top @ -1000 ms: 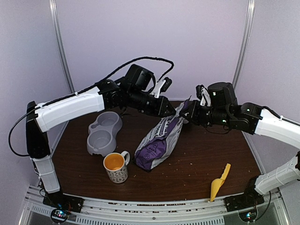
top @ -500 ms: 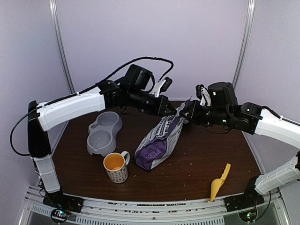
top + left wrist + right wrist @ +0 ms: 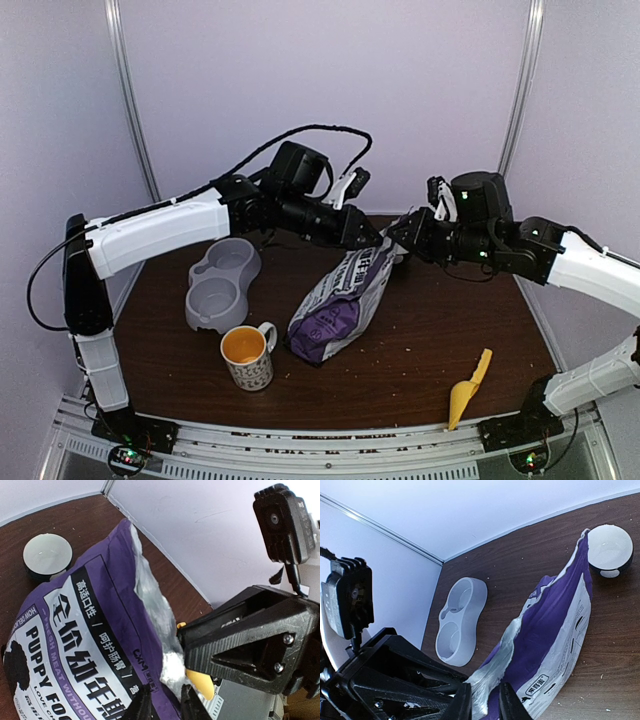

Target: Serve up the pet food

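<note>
We set the left gripper (image 3: pixel 164 702) and right gripper (image 3: pixel 485 699) at opposite lips of the puppy food bag (image 3: pixel 335 310) to spread its mouth. Their jaws are barely parted, and we cannot tell if they truly grip.

Three cameras, one shared spot.
The top camera sits high behind the robot and looks down and forward, from far off, over the whole brown counter (image 3: pixel 430 350). The left wrist camera rides on the left arm (image 3: pixel 160 230), very near the puppy food bag (image 3: pixel 75 645), and faces the right arm (image 3: pixel 250 640). The right wrist camera looks back the other way, toward the left arm and the grey double bowl (image 3: pixel 460 622). All three see the bag.
</note>
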`<state>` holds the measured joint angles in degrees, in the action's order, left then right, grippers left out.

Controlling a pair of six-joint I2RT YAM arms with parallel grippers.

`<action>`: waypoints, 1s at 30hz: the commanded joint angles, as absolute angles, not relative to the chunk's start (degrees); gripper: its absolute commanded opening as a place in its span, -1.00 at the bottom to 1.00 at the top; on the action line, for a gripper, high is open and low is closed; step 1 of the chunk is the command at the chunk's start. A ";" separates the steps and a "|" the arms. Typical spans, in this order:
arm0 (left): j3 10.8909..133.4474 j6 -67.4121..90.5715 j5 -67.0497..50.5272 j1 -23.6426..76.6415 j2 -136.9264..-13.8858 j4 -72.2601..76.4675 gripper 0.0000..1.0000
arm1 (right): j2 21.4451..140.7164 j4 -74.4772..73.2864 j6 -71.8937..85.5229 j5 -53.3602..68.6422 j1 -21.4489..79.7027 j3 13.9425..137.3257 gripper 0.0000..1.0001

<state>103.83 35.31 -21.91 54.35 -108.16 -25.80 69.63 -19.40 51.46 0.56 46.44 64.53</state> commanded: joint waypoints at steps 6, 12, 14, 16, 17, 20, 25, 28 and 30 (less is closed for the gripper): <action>104.28 35.13 -23.90 53.80 -110.47 -24.35 -0.45 | 68.75 -16.35 53.06 1.13 44.13 62.02 -0.56; 104.44 34.60 -25.26 53.83 -110.47 -23.48 -0.74 | 69.46 -14.13 53.70 3.50 43.55 60.98 -0.64; 104.41 34.55 -25.83 53.79 -110.47 -22.94 -0.83 | 69.60 -13.67 53.99 3.89 43.52 60.63 -0.65; 104.26 34.49 -26.37 53.79 -110.48 -22.49 -0.93 | 70.01 -13.17 54.04 4.39 43.44 60.39 -0.66; 104.23 34.50 -26.49 53.79 -110.48 -22.35 -0.98 | 70.23 -13.00 54.05 4.73 43.43 60.43 -0.66; 104.19 34.41 -26.97 53.79 -110.40 -22.15 -1.00 | 70.98 -12.17 53.83 5.86 43.44 60.51 -0.67; 103.36 34.67 -26.17 53.79 -109.68 -21.06 -1.00 | 71.89 -11.69 53.99 7.13 43.46 60.34 -0.81; 102.27 35.12 -25.69 53.79 -108.94 -19.54 -1.00 | 71.72 -10.81 54.29 7.42 43.42 59.59 -0.93; 101.77 35.28 -26.03 53.79 -108.60 -18.40 -1.00 | 71.68 -10.28 54.31 7.52 43.44 59.07 -1.00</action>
<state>103.28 35.09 -25.80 53.95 -109.34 -23.46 71.26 -12.53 54.35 6.00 43.62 60.45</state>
